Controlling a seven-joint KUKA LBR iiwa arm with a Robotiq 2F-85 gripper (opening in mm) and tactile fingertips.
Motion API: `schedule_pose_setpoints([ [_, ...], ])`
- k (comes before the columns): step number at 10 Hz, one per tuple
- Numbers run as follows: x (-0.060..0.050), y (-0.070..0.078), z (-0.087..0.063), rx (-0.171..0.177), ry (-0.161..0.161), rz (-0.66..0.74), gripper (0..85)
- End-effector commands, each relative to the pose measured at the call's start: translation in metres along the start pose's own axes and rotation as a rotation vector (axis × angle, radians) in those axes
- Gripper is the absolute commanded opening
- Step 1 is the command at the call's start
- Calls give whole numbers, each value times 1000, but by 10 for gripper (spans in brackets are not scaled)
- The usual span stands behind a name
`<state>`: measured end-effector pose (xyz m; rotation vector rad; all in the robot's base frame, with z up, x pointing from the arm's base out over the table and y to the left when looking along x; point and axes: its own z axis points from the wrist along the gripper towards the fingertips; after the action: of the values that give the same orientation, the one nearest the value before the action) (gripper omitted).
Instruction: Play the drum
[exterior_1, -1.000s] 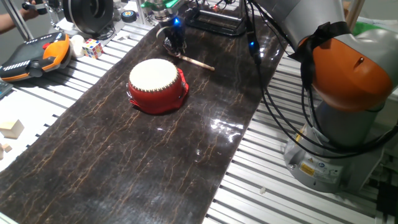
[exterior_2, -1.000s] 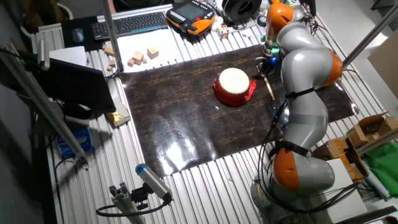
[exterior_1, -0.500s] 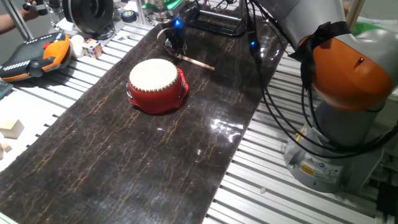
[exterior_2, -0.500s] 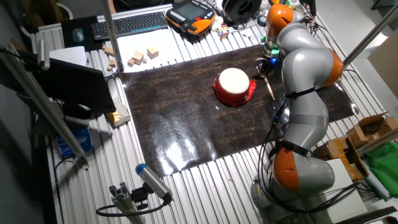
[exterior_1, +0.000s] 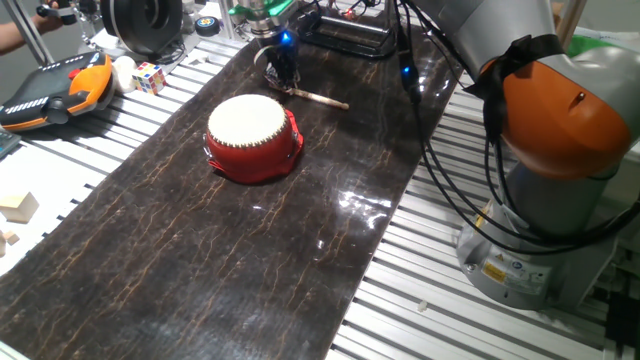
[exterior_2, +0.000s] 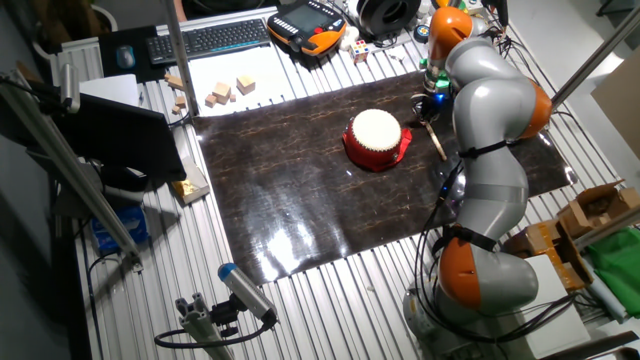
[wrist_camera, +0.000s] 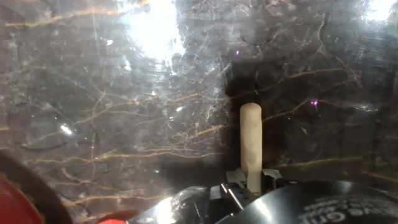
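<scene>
The drum (exterior_1: 252, 135) has a red body and a cream skin and sits on the dark mat; it also shows in the other fixed view (exterior_2: 376, 137) and as a red edge at the bottom left of the hand view (wrist_camera: 9, 205). My gripper (exterior_1: 282, 80) is down at the mat behind the drum, shut on one end of a thin wooden stick (exterior_1: 320, 98). In the hand view the stick (wrist_camera: 250, 140) sticks out from between the fingertips (wrist_camera: 250, 182) over the mat. In the other fixed view the gripper (exterior_2: 428, 110) is right of the drum, and the stick (exterior_2: 438, 140) points away from it.
The dark marbled mat (exterior_1: 200, 250) covers the slatted table. An orange teach pendant (exterior_1: 50, 90), a puzzle cube (exterior_1: 148, 76) and wooden blocks (exterior_1: 18, 207) lie left of the mat. The arm's base (exterior_1: 545, 200) and cables (exterior_1: 440, 150) stand at the right.
The free end of the stick has swung slightly away from the drum and seems a little higher. The gripper and drum stay where they were.
</scene>
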<state>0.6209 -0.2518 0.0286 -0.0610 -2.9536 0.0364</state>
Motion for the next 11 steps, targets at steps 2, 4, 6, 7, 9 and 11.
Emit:
schedule_pose_setpoints([
  [2, 3, 2, -12, -12, 10, 17, 93],
  [4, 11, 8, -38, -24, 23, 71, 7],
  [6, 21, 20, -73, -27, 38, 180, 7],
  [7, 25, 24, -89, -55, 57, 248, 7],
  [9, 28, 24, -127, -109, 93, 375, 7],
  [11, 34, 28, -149, -118, 77, 485, 7],
])
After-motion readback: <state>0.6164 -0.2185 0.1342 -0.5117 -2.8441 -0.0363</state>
